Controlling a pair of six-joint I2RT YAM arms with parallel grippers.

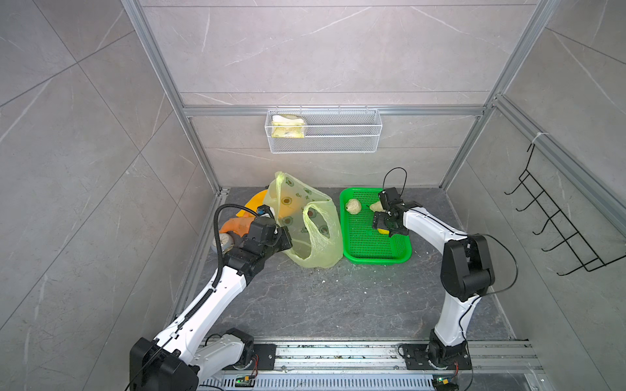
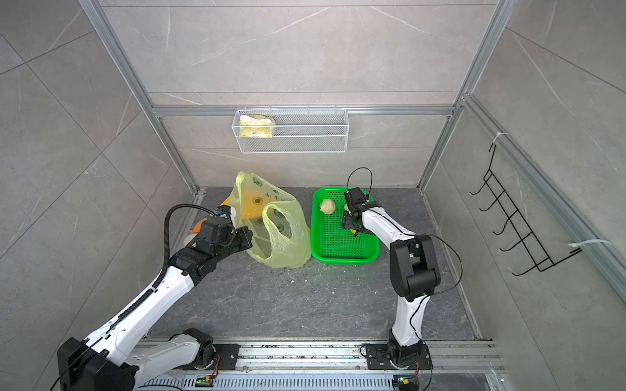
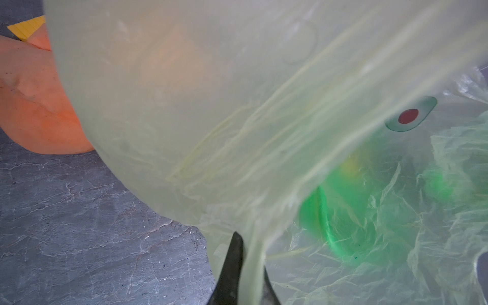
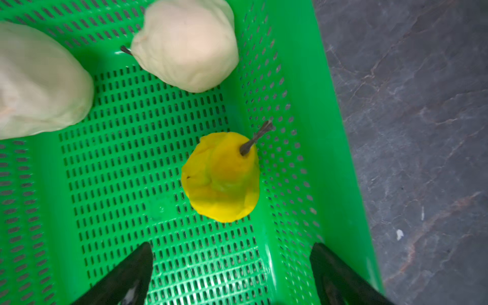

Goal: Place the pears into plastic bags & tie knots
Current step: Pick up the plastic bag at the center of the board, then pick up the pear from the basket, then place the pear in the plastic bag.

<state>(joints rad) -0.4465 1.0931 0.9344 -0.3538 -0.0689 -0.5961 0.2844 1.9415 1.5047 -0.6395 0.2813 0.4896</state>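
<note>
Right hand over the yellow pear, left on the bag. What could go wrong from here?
1. The yellow pear stands close to the tray wall; the open right hand may catch a finger on that wall or tip the pear.
2. The left hand pinches only thin film at one side of the bag; it could slip, and the mouth looks slumped, so a drop may miss.

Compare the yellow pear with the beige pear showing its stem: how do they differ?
The yellow pear is bright and stands upright, stem up; the beige pear is pale and lies on its side. The yellow pear sits ahead of the open right gripper; the beige pear farther off. Both rest in the green tray.
</note>
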